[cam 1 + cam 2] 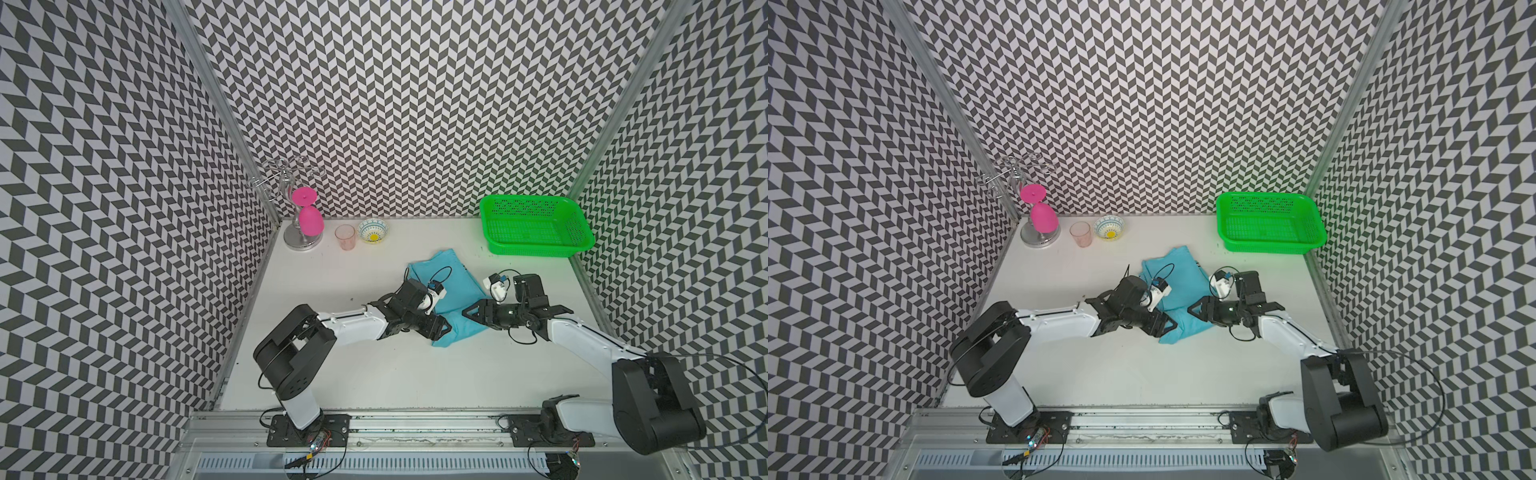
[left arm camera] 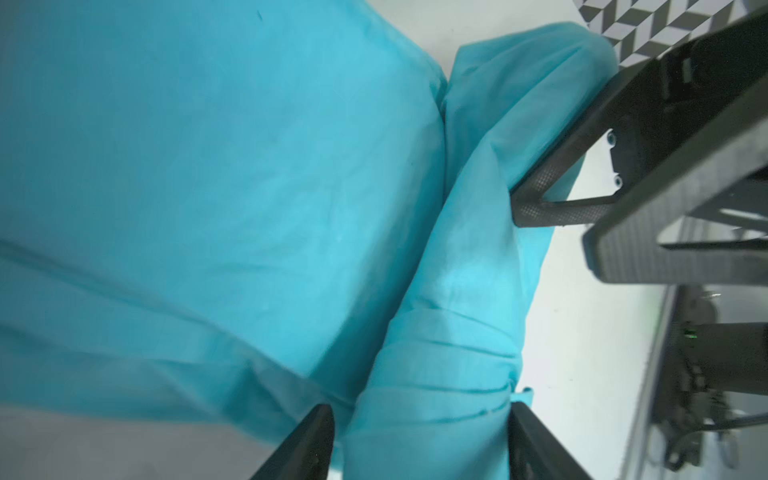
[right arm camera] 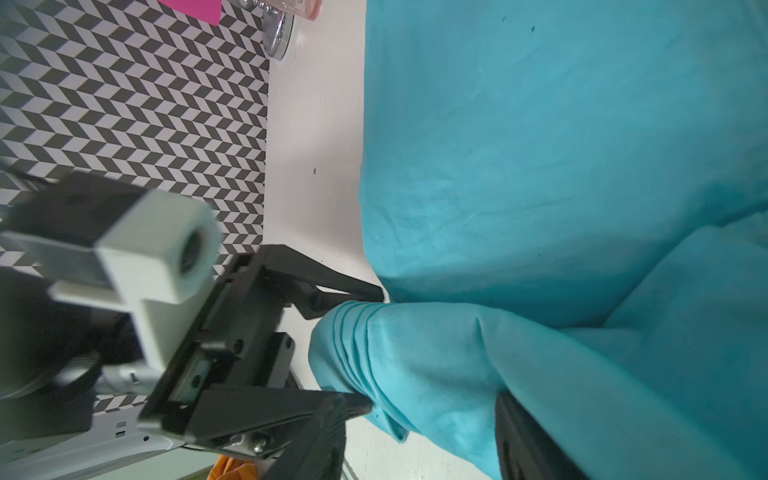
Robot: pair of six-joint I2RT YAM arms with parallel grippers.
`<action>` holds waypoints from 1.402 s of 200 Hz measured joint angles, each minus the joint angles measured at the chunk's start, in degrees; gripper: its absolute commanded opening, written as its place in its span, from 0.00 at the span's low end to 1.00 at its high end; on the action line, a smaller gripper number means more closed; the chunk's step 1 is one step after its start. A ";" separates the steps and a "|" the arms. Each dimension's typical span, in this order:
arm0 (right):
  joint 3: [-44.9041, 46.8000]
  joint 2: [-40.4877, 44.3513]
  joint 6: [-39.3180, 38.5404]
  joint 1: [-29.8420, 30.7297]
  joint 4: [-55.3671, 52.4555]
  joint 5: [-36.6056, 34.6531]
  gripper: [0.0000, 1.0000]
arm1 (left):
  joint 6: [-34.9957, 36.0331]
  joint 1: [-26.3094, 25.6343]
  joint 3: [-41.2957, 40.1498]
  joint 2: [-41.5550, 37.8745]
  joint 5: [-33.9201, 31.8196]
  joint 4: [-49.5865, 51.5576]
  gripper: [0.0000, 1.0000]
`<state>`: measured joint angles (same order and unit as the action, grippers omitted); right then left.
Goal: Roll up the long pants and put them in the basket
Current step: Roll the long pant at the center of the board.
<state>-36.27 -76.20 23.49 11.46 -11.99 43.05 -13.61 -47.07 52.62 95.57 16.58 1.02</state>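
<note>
The long pants (image 1: 451, 286) lie folded mid-tabletop (image 1: 374, 374), with the near end rolled into a tube. My right pincer (image 1: 471, 316) is clamped on one end of the roll, finger dented into the cloth. My left pincer (image 1: 445, 328) straddles the other end; can't tell if it's gripping. Green basket (image 1: 536, 249) sits well apart, back right.

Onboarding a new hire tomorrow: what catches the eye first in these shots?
The turquoise long pants lie mid-table, partly rolled, with the left gripper and right gripper meeting at the roll from opposite sides. Behind, the bright green basket sits back right, and a pink goblet hangs upside down on the metal rack back left.
</note>
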 measured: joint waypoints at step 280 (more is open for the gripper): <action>-4.81 12.59 -3.89 -4.57 -10.27 0.33 0.61 | -40.35 -1.01 -16.17 9.25 27.15 -46.27 0.12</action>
<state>-41.08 -63.61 19.59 6.90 -22.26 43.38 -53.95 -48.07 36.45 104.81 43.72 -45.25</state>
